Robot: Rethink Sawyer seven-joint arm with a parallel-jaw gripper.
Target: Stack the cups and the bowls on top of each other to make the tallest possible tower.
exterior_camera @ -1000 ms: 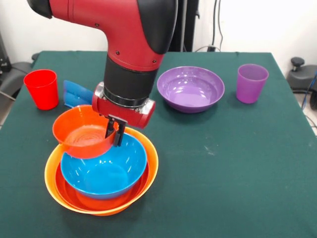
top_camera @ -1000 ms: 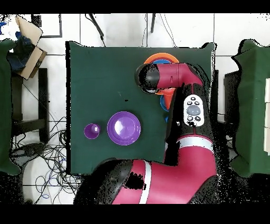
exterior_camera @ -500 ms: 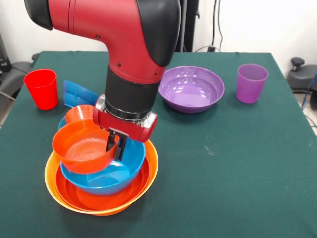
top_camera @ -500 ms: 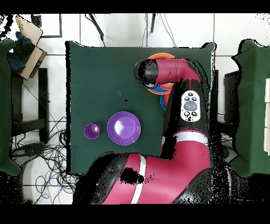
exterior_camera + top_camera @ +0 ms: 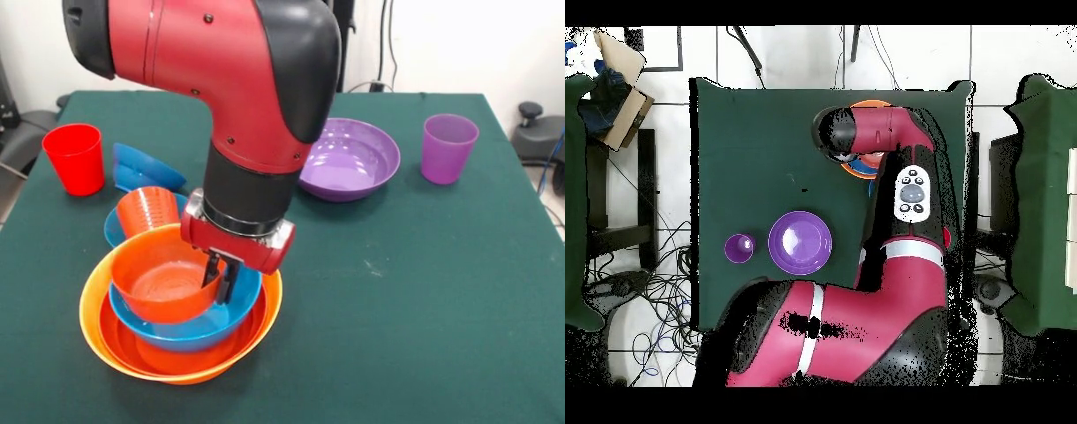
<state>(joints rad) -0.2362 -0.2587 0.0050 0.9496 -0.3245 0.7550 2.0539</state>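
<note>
Near the left front of the green table stands the tower. Its lowest piece is the large yellow-orange bowl, with the red-orange bowl nested inside it and the large light blue bowl inside that one. The small orange bowl is held tilted just over the light blue bowl, on its left side. The gripper comes down from the red and black arm, and its two dark fingers are closed together on the right rim of the small orange bowl, one finger inside and one outside.

Just behind the tower, on the left, an orange-red cup lies tipped inside a small light blue bowl. Farther back a blue bowl rests on its side, and the red cup stands upright to the left of it, near the table edge. At the far right side the purple bowl stands upright, partly hidden by the arm, and the purple cup stands upright to the right of it, apart from it.

From overhead, the arm covers most of the tower, so only parts of the orange and blue bowls show. The purple bowl and purple cup are clear, side by side.
</note>
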